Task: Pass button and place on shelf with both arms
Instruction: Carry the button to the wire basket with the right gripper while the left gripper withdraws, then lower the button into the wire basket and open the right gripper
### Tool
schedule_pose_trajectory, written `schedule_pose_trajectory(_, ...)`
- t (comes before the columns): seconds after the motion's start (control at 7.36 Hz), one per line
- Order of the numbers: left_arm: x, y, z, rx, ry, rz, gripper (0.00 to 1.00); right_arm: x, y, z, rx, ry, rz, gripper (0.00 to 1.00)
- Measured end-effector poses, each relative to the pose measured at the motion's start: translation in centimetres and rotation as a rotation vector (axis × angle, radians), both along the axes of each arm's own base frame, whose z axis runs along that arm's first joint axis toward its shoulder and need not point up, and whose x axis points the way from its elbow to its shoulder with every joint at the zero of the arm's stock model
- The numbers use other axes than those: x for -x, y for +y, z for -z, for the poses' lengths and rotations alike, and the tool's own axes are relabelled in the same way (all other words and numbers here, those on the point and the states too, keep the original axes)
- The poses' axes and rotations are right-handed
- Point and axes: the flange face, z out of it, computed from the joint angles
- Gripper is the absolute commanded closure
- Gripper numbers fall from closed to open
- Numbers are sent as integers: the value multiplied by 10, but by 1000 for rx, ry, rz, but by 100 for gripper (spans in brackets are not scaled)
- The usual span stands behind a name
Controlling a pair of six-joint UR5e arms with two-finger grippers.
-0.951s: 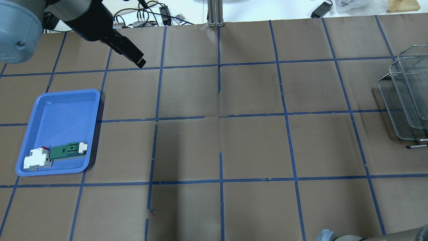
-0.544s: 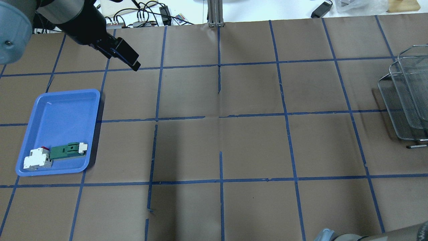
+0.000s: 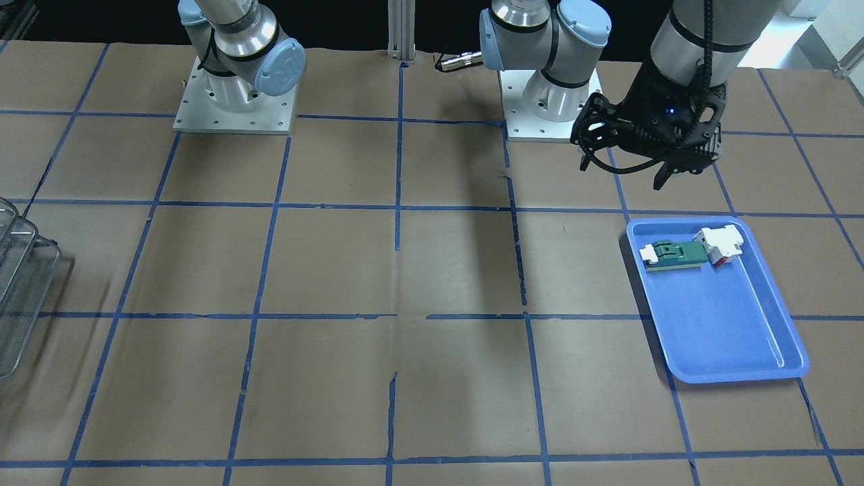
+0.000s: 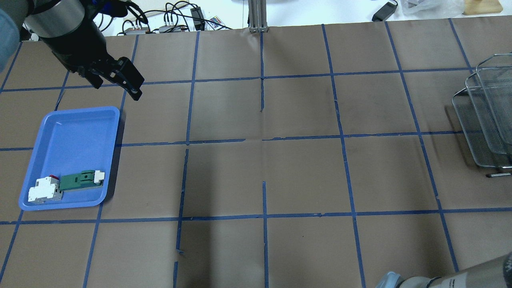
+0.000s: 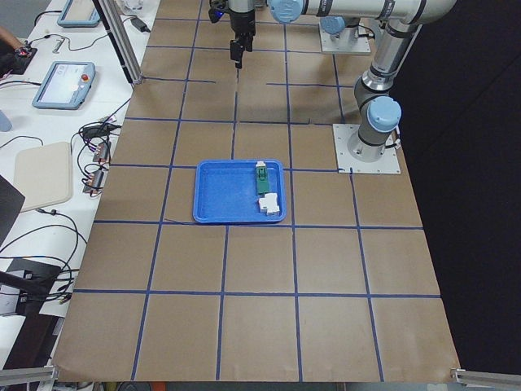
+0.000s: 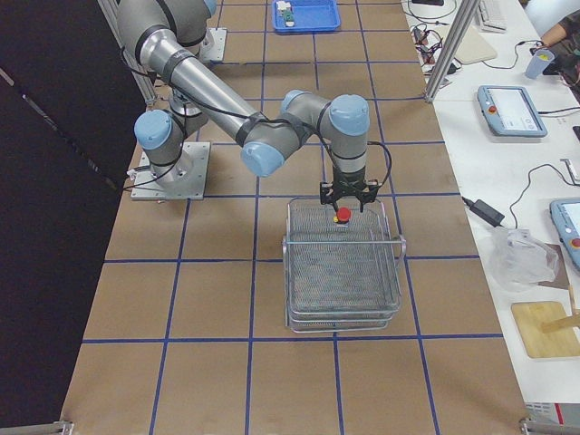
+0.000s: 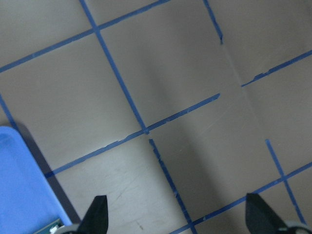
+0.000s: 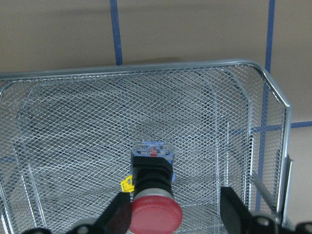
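Note:
The button (image 8: 152,192), red cap on a black body, lies on the top mesh level of the shelf (image 8: 204,112). My right gripper (image 8: 173,217) hangs just above it, fingers spread wider than the cap, so it is open. The exterior right view shows the same: the right gripper (image 6: 348,201) over the button (image 6: 343,215) at the far end of the shelf (image 6: 344,272). My left gripper (image 4: 116,89) is open and empty, hovering beyond the far corner of the blue tray; it also shows in the front view (image 3: 621,177).
The blue tray (image 4: 72,136) holds a green-and-white flat part (image 4: 82,180) and a white block with red (image 4: 43,190) at its near end. The shelf's edge (image 4: 486,120) sits at the table's right. Cables and controllers lie past the far edge.
The left gripper has swung left and nearer the tray, turning so its spread fingers now show. The tray and its parts have not moved.

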Motion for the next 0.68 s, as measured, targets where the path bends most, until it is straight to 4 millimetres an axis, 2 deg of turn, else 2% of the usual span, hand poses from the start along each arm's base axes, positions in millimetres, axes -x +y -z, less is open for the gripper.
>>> schedule_pose_trajectory(0.14,-1,0,1,0,-6,-73,0,-5,6,-9,-4,-7,26,24)
schedule_pose_trajectory(0.27,-1,-1,1,3,-4,-131,0,-19,17,-28,-8,-21,73,20)
schedule_pose_trajectory(0.41,2,-2,1,5,19,-190,0,-43,33,-51,-17,-48,142,18)
schedule_pose_trajectory(0.68,9,-4,2,0,74,-296,0,-121,66,-83,-78,-127,305,11)
